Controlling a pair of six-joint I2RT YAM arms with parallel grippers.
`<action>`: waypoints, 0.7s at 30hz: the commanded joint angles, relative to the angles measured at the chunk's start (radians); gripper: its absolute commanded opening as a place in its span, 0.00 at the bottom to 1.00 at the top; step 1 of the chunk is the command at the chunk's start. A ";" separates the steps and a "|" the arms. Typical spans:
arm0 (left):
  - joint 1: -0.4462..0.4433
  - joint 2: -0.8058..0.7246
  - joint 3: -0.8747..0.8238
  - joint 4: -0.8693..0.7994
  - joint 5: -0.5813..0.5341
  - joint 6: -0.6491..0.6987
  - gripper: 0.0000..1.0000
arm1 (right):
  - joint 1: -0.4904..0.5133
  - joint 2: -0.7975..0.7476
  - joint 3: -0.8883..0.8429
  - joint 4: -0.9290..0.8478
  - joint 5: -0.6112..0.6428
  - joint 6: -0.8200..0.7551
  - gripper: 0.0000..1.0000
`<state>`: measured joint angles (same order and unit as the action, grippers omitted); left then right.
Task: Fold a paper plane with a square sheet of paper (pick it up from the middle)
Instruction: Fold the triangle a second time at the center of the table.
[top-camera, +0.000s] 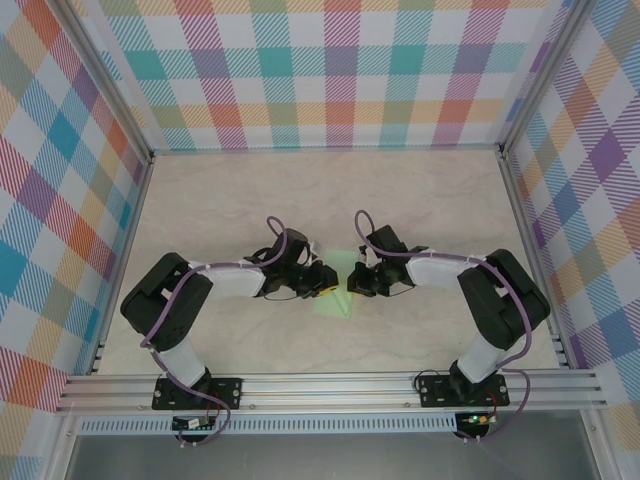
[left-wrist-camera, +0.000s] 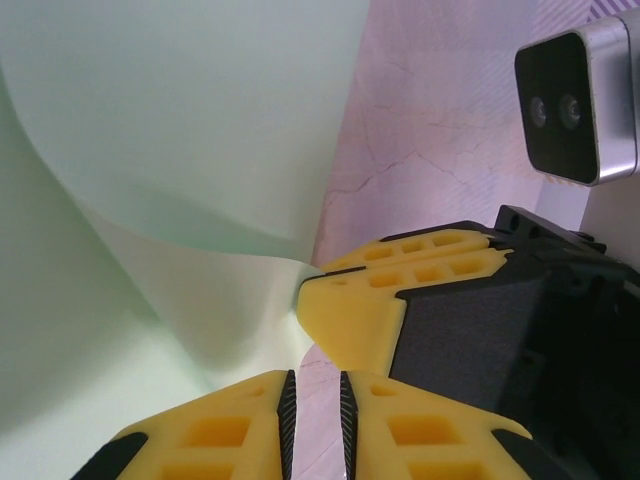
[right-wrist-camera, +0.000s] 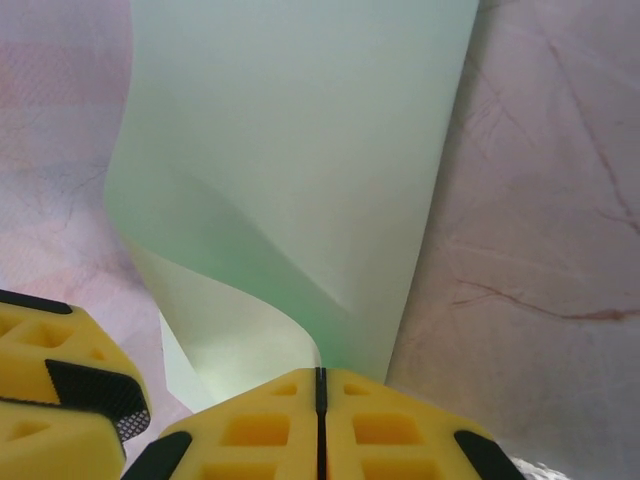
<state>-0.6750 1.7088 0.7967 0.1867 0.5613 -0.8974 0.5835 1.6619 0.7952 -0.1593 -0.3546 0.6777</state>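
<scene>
Paper (top-camera: 336, 292) lies in middle of table (top-camera: 250, 200), one part curled up off table. Right gripper (right-wrist-camera: 320, 372) low over table middle, fingers pressed tight together, pinching curled paper edge. Left gripper (left-wrist-camera: 318, 380) low over table middle too, fingers only a crack apart, nothing between, table showing through.

A pale marbled counter (top-camera: 420, 190) spreads beneath the left tool (top-camera: 325, 283) and right tool (top-camera: 350, 283). Pastel checked walls (top-camera: 330, 70) rise beyond and beside them; behind runs a metal rail (top-camera: 330, 385), seemingly slotted.
</scene>
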 joint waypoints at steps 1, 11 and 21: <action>-0.018 0.022 0.029 0.012 0.022 0.012 0.21 | 0.004 0.019 0.034 -0.019 0.021 -0.027 0.08; -0.023 0.058 0.047 0.010 0.025 0.017 0.21 | 0.005 0.035 0.048 -0.027 0.026 -0.037 0.08; -0.023 0.063 0.053 -0.012 0.013 0.026 0.20 | 0.004 0.053 0.064 -0.033 0.020 -0.046 0.08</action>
<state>-0.6861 1.7588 0.8223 0.1864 0.5678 -0.8940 0.5838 1.6997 0.8299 -0.1783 -0.3328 0.6601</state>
